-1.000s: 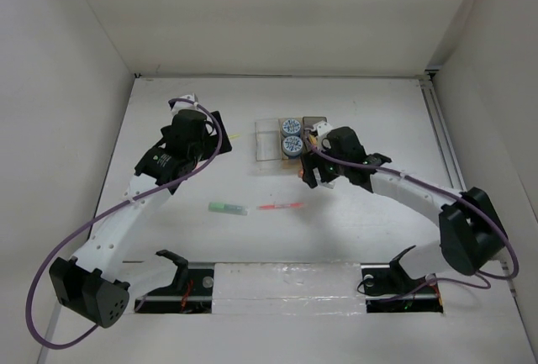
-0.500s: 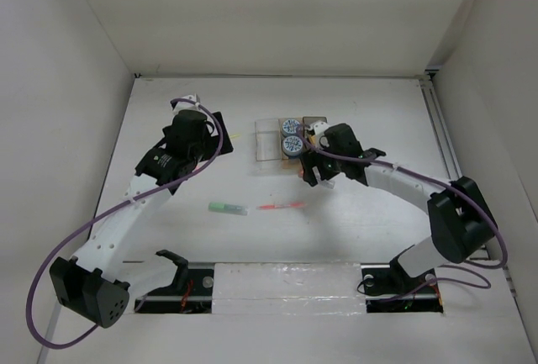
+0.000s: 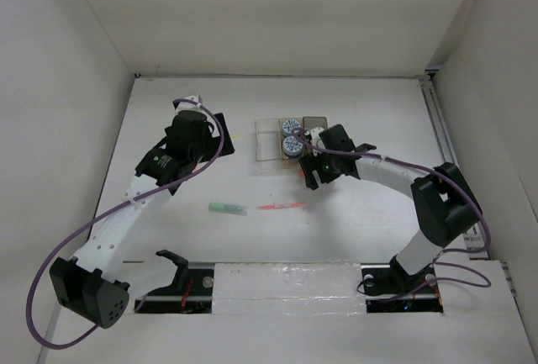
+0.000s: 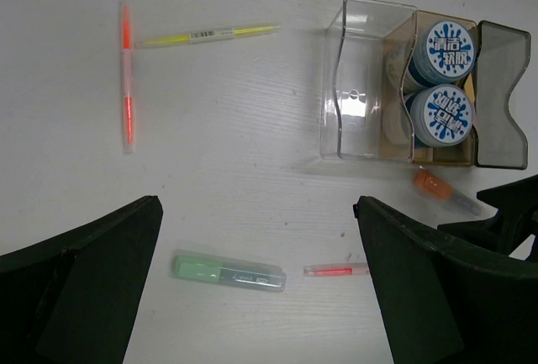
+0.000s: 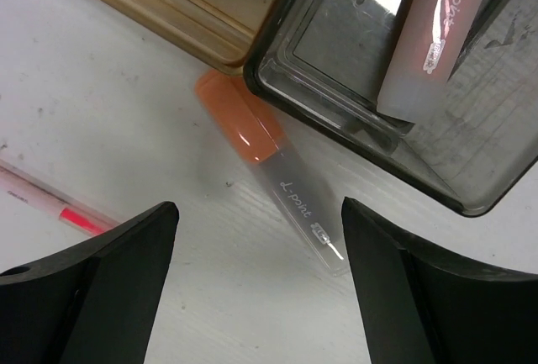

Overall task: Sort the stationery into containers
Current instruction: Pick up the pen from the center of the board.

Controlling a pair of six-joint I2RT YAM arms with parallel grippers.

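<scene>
The white bench (image 3: 353,221) carries everything, and the containers (image 4: 420,158) sit toward its far middle as a joined row: a clear bin (image 4: 361,78) with nothing in it, an amber bin (image 4: 395,87) holding the two blue-white rolls (image 4: 450,47), and a grey bin (image 5: 336,87) in which one pale marker (image 5: 433,28) lies aslant. The left tool (image 4: 258,213) hangs high over the loose items with its jaws wide apart and nothing between them. The right tool (image 5: 259,238) is low, jaws spread and carrying nothing, straddling the orange marker (image 5: 269,162). That marker lies flat on the bench at the near corner where the amber and grey bins meet, just beside the grey wall; whether it touches cannot be told. It looks light, stiff and smooth, a round plastic barrel likely to roll or squirt out of a loose pinch, so the best hold is probably across the barrel near where the orange cap meets the clear body. The grey bin's wall stands in the way: the far finger has little room on that side, and a bump could shove the whole row. Well apart on open bench lie the green marker (image 4: 227,270) and, thinner and harder to pinch, the red pen (image 4: 336,270), the orange pen (image 4: 126,78) and the yellow-green pen (image 4: 210,34).
</scene>
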